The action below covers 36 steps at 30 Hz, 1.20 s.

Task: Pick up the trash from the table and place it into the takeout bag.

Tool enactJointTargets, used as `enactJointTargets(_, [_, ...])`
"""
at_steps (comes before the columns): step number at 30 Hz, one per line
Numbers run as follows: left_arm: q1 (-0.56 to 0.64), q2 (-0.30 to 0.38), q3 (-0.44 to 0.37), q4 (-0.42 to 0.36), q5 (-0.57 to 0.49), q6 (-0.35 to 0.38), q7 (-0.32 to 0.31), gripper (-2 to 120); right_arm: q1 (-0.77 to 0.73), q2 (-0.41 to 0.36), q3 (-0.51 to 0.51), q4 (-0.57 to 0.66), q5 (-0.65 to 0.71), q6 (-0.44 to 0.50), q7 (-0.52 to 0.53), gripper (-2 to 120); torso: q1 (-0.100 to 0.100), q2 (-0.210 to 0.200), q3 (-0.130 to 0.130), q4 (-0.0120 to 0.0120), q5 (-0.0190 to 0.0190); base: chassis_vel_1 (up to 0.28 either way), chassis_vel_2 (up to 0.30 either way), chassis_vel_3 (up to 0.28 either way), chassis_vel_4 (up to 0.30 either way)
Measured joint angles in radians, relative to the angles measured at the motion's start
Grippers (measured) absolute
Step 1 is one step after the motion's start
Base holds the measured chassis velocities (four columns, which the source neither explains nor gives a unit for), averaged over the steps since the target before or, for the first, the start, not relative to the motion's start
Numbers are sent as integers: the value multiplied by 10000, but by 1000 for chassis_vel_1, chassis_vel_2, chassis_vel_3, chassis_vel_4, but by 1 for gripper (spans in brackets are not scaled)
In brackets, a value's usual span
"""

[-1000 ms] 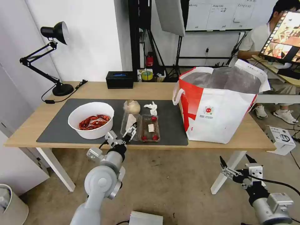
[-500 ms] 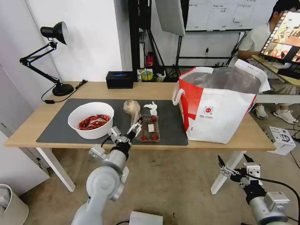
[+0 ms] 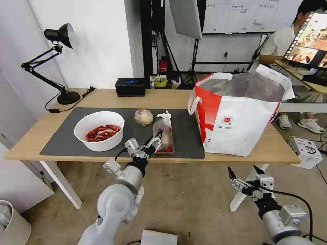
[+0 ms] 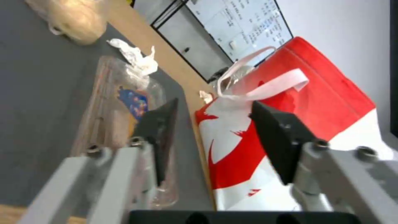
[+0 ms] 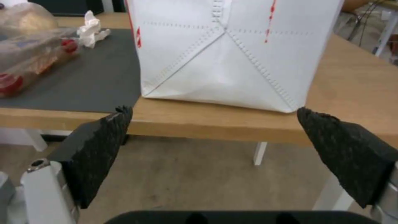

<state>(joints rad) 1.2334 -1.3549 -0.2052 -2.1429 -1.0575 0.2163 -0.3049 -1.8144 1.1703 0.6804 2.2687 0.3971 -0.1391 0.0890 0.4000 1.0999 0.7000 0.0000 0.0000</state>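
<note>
**Left gripper at the clamshell tray, bag standing open to the right**

The left gripper reached over the near edge of the long light-wood surface, its jaws half open and closing. In the left wrist view one jaw lay against the clear plastic clamshell tray, while the other hung free on the side toward the bag; the gripper gripped nothing. The tray sat on the dark grey mat, near the front edge, holding red bits.

A crumpled white tissue touched the far end of the tray. Just beside it, to the left, lay the beige plastic-wrapped lump. Further left on the mat stood the white round bowl of red crayfish shells.

The white and red takeout bag stood upright on the right part of the surface, mouth open, silvery lining showing.

The right gripper hung just above the level of the surface, in front of the bag, its jaws released wide and empty.

A black tissue box and a black desk lamp stood at the back.
</note>
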Motion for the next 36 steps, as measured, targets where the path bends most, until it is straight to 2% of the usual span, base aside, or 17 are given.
enactJointTargets(3, [0,98,67,124,359,1,155,35,64,23,-96,0,199,-58,3,100,0,0,0,0,0,0,0,0,0])
enactJointTargets(4, [0,98,67,124,359,1,155,35,64,23,-96,0,199,-58,3,100,0,0,0,0,0,0,0,0,0])
enactJointTargets(6, [-1,230,138,236,781,0,357,22,145,27,-195,6,541,-96,-2,100,0,0,0,0,0,0,0,0,0])
enactJointTargets(7, [-1,230,138,236,781,0,357,22,145,27,-195,6,541,-96,-2,100,0,0,0,0,0,0,0,0,0])
enactJointTargets(10, [-71,816,338,543,2172,-189,1178,5,445,3,-540,60,1985,-167,-104,100,0,0,0,0,-2,0,0,0,0])
enactJointTargets(13, [-114,1066,434,647,2429,-281,1406,0,657,-34,-724,115,2797,-261,-83,100,0,0,0,0,-2,0,0,0,0])
enactJointTargets(14, [-164,1317,532,726,2693,-356,1578,0,902,-66,-924,172,3704,-387,12,100,0,0,0,0,-2,0,0,0,0])
enactJointTargets(15, [-164,1317,532,726,2693,-356,1578,0,902,-66,-924,172,3704,-387,12,100,0,0,0,0,-2,0,0,0,0])
enactJointTargets(18, [-227,1780,685,835,3339,-522,1923,0,1776,-186,-1326,186,6042,-741,517,100,0,0,0,1,-1,0,0,0,0])
enactJointTargets(29, [-512,2732,818,1198,4049,-880,2375,0,3714,-576,-2252,-759,8289,-1038,1008,100,1,0,1,0,0,0,0,0,0])
enactJointTargets(30, [-673,2928,850,1344,4187,-964,2455,0,4284,-593,-2614,-1082,8791,-1089,1160,100,0,0,1,0,-1,0,0,0,0])
enactJointTargets(34, [-880,3038,907,1518,4310,-1022,2486,0,4918,-593,-3040,-1495,9261,-1137,1327,100,1,0,1,2,-1,0,0,0,0])
enactJointTargets(36, [-1138,3085,1019,1765,4634,-1118,2510,0,5664,-528,-3534,-2105,9733,-1172,1537,100,1,0,2,0,0,0,0,0,0])
